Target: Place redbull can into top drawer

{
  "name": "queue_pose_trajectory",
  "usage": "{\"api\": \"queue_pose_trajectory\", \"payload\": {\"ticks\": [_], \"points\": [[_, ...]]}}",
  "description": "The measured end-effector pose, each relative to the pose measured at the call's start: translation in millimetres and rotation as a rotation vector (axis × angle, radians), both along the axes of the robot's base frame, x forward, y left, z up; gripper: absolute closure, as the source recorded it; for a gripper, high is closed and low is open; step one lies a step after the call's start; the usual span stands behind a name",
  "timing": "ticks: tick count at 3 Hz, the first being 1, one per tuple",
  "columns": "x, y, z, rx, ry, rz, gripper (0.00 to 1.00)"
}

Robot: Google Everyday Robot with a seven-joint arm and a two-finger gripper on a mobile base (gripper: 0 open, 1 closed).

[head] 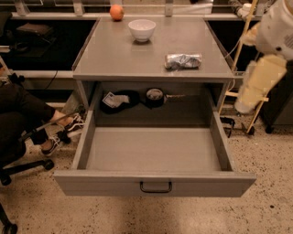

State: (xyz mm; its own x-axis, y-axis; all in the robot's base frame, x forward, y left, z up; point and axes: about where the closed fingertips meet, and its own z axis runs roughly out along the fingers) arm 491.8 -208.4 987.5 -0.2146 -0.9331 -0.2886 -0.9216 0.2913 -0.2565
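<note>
The top drawer (155, 182) stands pulled fully out, a few dark items at the back of its grey floor and its bail handle (156, 187) facing the camera, so the opening part of the job looks done. The redbull can (183, 61) lies on its side on the desk (114, 59), near the right front edge, well apart from the white bowl (142, 29) and the orange fruit (116, 12) at the back. Nothing is touching the can.

The hand's white body and cream fingers show, at the right edge of the view, beside the desk and above floor level. The hand is wide open.

The step in hand appears to be the approach to the pick. The next move calls for bringing the hand over the desk from the right, straddling the can across its narrow width, closing, lifting clear, then carrying it forward and down into the drawer.
</note>
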Motion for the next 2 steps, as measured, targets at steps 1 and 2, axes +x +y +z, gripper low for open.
{"api": "queue_pose_trajectory", "payload": {"ticks": [1,2], "points": [[17.7,2.7,25.4,0.025,-0.067,0.002,0.0],[17.4,2.5,26.0,0.025,-0.069,0.002,0.0]]}}
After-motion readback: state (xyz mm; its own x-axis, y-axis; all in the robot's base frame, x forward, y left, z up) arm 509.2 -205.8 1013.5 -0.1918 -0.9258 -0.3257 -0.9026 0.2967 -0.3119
